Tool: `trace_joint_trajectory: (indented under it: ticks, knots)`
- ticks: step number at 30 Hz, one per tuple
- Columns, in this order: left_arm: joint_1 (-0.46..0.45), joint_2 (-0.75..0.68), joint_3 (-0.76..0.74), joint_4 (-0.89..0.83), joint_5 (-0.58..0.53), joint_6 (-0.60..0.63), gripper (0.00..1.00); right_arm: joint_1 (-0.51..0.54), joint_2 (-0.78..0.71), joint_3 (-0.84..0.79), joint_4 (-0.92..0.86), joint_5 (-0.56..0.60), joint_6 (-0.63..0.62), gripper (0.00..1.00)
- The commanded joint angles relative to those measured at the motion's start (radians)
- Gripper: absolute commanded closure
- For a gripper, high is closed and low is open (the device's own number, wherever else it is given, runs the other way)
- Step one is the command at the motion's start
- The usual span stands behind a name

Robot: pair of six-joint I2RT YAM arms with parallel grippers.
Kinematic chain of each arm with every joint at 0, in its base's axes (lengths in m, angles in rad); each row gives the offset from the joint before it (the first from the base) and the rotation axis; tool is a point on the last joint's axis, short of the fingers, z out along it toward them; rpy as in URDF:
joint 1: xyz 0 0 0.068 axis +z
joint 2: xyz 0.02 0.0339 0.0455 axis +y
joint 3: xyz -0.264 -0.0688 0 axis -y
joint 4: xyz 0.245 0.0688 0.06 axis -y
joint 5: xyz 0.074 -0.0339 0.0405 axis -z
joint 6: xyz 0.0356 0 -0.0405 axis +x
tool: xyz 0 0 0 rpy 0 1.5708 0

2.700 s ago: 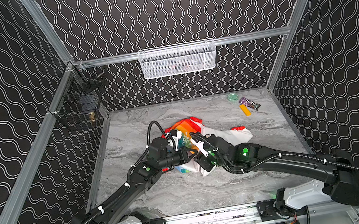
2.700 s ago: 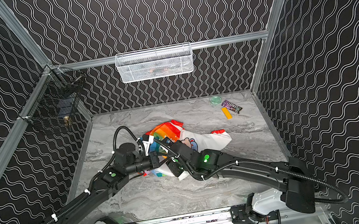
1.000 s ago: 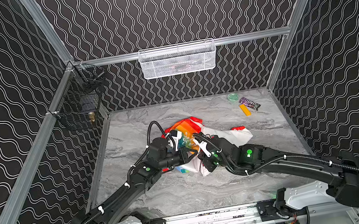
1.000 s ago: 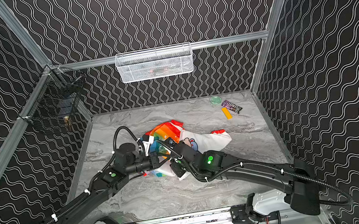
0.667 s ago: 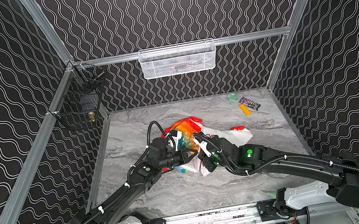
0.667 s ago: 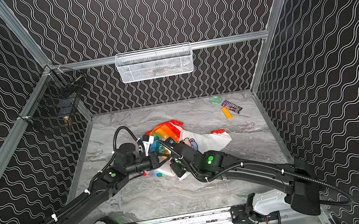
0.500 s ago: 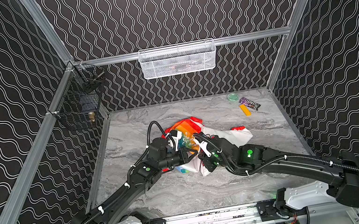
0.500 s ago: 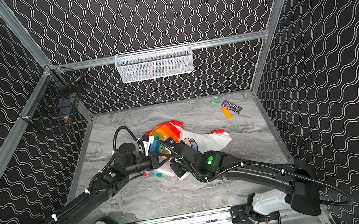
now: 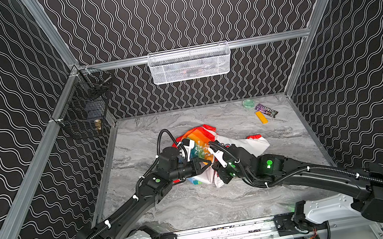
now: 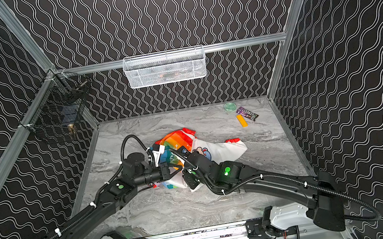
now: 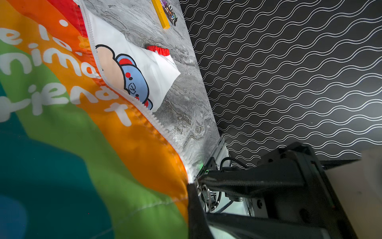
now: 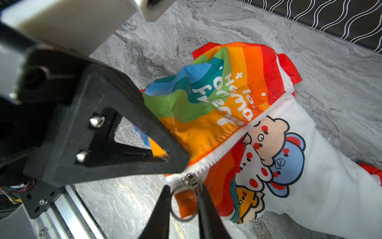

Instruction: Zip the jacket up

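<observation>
The jacket [image 9: 199, 147] lies crumpled near the middle of the marble table [image 9: 199, 203], between your two arms, in both top views. Its rainbow panel is bunched toward the left arm, and the white cartoon-print lining [image 9: 250, 145] is spread out toward the right.

Compared with the frames from nearly three seconds ago, your right arm has drawn back slightly toward the near edge, and its elbow with the green light now sits a little nearer the front. Over the last second, your right arm has shifted slightly to the right and toward the near edge, while your left arm has stayed still.

Your left gripper [image 11: 191, 183] is closed tight on the jacket's lower hem. It pinches the orange fabric right beside the bottom end of the white zipper [image 12: 227, 142]. From the right wrist view, the same gripper [image 12: 182, 163] holds that hem corner lifted off the table.

Your right gripper [image 12: 184, 186] has its jaws only a narrow gap apart. The metal pull ring [image 12: 183, 220] stands between them, and both fingers [image 12: 163, 207] press against its sides, so the ring is gripped. The slider sits at the very bottom of the zipper, just beside the left gripper's tips. Above it, the teeth run up one edge alone, so the front is open for nearly its whole length.
</observation>
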Motion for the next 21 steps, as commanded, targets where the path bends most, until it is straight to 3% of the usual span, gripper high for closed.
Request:
trace_joint_trajectory:
  ticks: [1,6,9,14,21]
  knots:
    - [0.001,-0.003,0.001,0.001,-0.011,0.016,1.0,0.0,-0.007,-0.001,0.002,0.002,-0.011,0.93]
    - [0.001,0.0,0.001,0.003,-0.01,0.015,1.0,0.0,-0.01,-0.004,-0.004,-0.007,-0.014,0.92]
    - [0.002,0.001,0.002,0.006,-0.007,0.014,1.0,0.0,-0.014,-0.009,-0.006,-0.006,-0.013,0.84]
    - [0.001,0.0,0.005,0.001,-0.007,0.018,1.0,0.0,-0.02,-0.016,-0.009,0.007,-0.007,0.79]
    - [0.002,0.0,0.006,-0.001,-0.007,0.018,1.0,-0.001,-0.037,-0.022,-0.009,0.018,0.003,0.6]
